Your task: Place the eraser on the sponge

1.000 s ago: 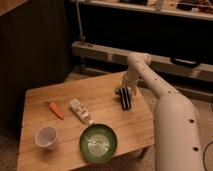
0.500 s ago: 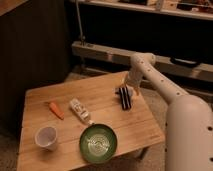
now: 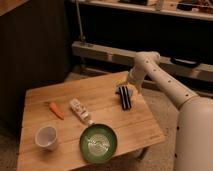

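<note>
Wooden table (image 3: 45, 95) seen from above and in front, with the robot's white arm (image 3: 165, 85) reaching in from the right.

The eraser (image 3: 124, 97) is a narrow black rectangular block with two thin pale stripes running down its length. It lies flat near the table's far right corner, its long axis pointing roughly from the far edge toward the near edge. A small patch of the light-blue sponge (image 3: 133, 92) shows at the eraser's right side, touching it. The eraser appears to rest over the sponge, most of which is hidden beneath the block.

The gripper (image 3: 124, 82) hangs at the far end of the eraser, just above the table's far edge. The claw is open and not in contact with the eraser.

Well apart, on the left half of the table, lie an orange carrot (image 3: 56, 110) and beside it a white bottle (image 3: 80, 110). A green bowl (image 3: 98, 143) and a white cup (image 3: 46, 137) stand near the front edge.
</note>
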